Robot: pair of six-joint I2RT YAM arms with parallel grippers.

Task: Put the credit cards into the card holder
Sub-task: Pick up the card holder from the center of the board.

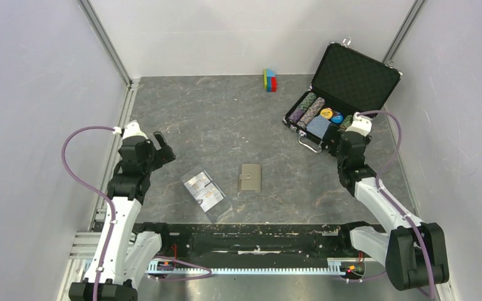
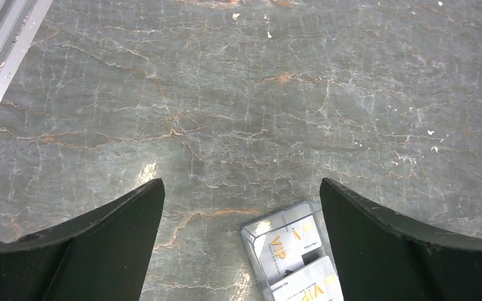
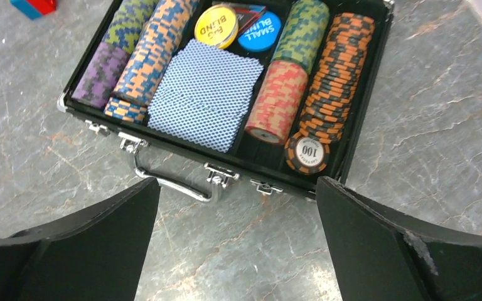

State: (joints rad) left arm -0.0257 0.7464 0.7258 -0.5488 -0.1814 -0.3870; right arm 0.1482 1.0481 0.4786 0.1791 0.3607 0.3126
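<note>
My left pincer [image 2: 241, 188] is hanging wide open and gripping nothing, pointing down at the grey marbled table [image 2: 226, 94]. Right by its fingertips the credit cards [image 2: 292, 251] are lying in a clear plastic case [image 2: 248, 229]. They're whitish with gold "VIP" lettering, plus some tiny print I can't read.

My right pincer [image 3: 235, 185] is also hanging spread apart and empty, just in front of the open black chip briefcase [image 3: 351, 144]. Inside, a yellow button [image 3: 216, 26] is showing "BIG BLIND", a blue button [image 3: 256, 31] is showing "SMALL BLIND", and one chip [image 3: 307, 152] is facing me with "100". A blue patterned card deck [image 3: 204, 94] is sitting in the middle compartment.

The card holder [image 1: 250, 177] is lying flat near the table's middle, taupe, folded closed with its tab across, just right of the case and not touching it.
</note>
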